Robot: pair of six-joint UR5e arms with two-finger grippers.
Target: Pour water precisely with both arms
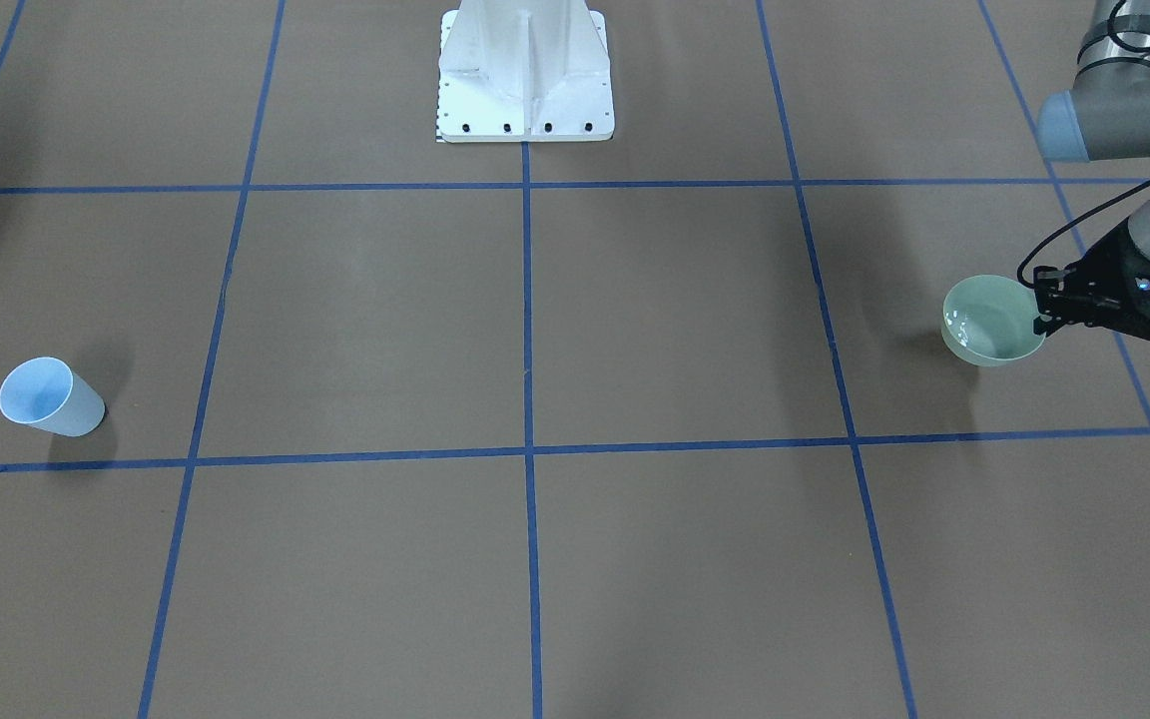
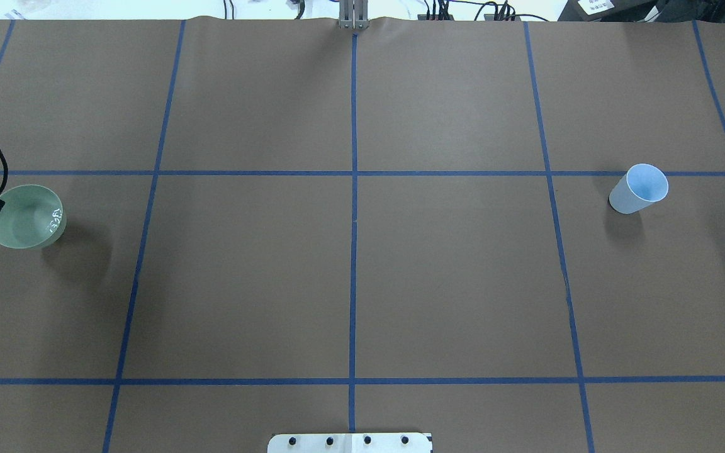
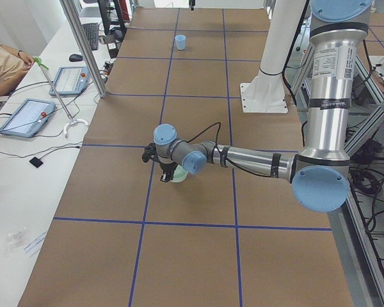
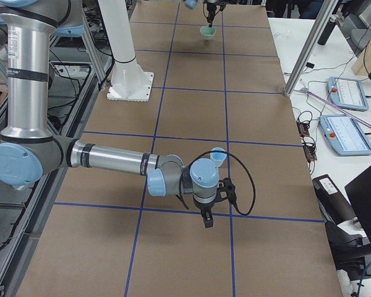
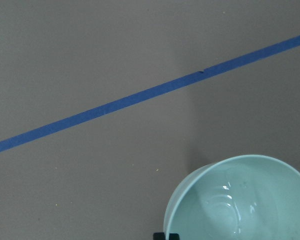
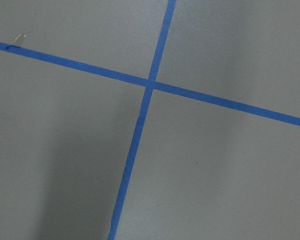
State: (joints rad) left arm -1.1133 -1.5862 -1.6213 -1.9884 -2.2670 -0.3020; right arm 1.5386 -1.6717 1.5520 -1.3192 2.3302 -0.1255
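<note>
Already 1 vessel is in hand: the left claw [image 1: 1042, 312] is pinched on the rim of the pale green bowl [image 1: 992, 322], well out from the white pedestal [image 1: 525, 75] on the robot's left. The offset shadow suggests the bowl hangs just clear of the bench [image 1: 535, 330]. Light glints on the empty bowl's glossy inside.

The blue cup [image 1: 48, 396] stands unheld, equally far from the pedestal on the other side. The right claw [image 4: 206, 221] points down at bare bench near it. Only the side camera shows it, so I cannot tell whether it is wide or narrow.

My reading: this is the gathering step, no pour yet. Next the left claw must set the bowl down and let go of it, and both vessels should meet in front of the pedestal — bowl kept level, since a rim pinch tips easily.
</note>
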